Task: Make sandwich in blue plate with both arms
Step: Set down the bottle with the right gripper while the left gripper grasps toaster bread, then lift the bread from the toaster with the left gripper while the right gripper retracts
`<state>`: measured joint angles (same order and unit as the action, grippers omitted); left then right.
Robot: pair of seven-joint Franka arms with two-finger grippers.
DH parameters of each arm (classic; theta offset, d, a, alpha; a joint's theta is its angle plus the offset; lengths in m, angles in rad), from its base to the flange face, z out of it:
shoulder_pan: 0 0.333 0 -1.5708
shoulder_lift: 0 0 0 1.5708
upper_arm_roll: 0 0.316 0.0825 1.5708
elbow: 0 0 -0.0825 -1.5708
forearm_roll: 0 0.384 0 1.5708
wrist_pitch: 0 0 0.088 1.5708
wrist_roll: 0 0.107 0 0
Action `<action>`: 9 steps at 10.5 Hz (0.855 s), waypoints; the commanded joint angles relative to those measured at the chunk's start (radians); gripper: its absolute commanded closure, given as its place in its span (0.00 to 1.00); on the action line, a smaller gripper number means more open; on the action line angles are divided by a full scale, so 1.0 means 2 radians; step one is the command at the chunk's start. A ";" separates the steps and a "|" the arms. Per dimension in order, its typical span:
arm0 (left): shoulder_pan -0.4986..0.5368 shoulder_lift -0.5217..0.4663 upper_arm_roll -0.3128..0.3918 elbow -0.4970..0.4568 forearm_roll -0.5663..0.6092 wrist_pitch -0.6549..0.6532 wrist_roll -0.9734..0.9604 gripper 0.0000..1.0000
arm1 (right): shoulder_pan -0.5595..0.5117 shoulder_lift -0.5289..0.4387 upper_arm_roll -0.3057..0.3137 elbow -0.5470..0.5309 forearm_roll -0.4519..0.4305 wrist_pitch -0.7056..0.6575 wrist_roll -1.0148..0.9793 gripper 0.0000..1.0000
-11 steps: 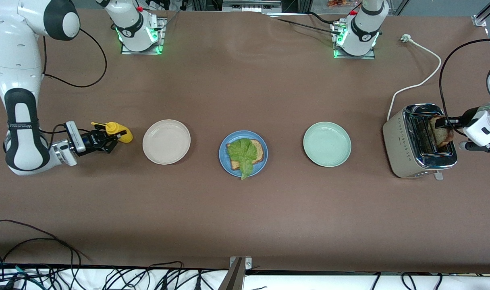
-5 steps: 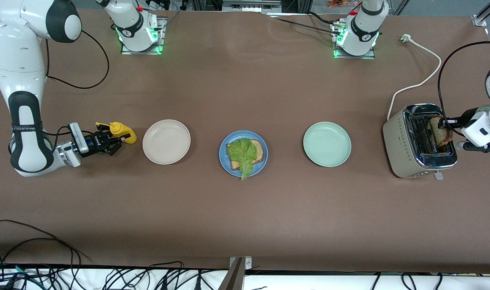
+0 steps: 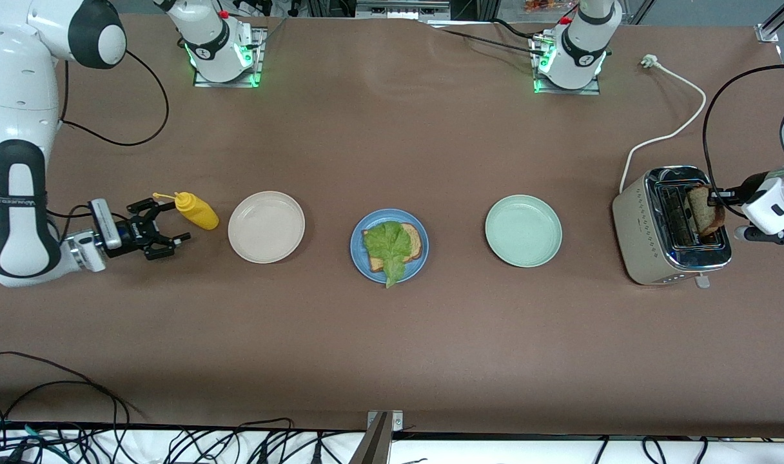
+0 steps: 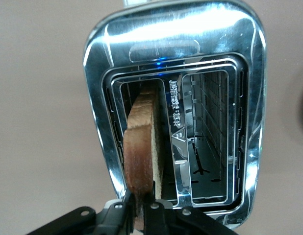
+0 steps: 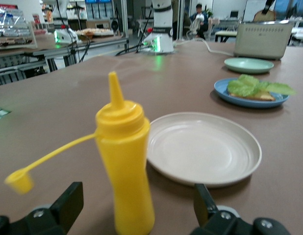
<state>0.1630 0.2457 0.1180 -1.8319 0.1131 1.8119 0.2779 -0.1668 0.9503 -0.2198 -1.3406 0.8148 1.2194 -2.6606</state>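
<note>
So the brown desk [image 3: 392, 335] has three plates in a row: beige plate [image 3: 266, 227], blue plate [image 3: 389, 245], pale green plate [image 3: 523, 231]. A yellow squeeze bottle [image 3: 196, 211] stands beside the beige one toward the right arm's end; a silver toaster [image 3: 663, 227] with its white cord [image 3: 679, 109] sits at the left arm's end.

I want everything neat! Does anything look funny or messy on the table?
The yellow bottle has its cap off, dangling on its strap. The lettuce droops over the blue plate's rim. No spills.
</note>
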 commanded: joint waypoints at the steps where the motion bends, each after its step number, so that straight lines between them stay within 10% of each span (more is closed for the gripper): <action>1: 0.001 -0.017 -0.001 0.022 -0.001 -0.027 0.011 1.00 | -0.006 0.002 -0.027 0.052 -0.037 -0.008 0.003 0.00; 9: -0.022 -0.049 -0.038 0.119 -0.084 -0.113 0.005 1.00 | 0.038 -0.065 -0.052 0.154 -0.194 0.001 0.281 0.00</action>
<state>0.1351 0.1402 0.0576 -1.6105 0.0501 1.6025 0.2805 -0.1442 0.8902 -0.3174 -1.0456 0.5123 1.2323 -2.2623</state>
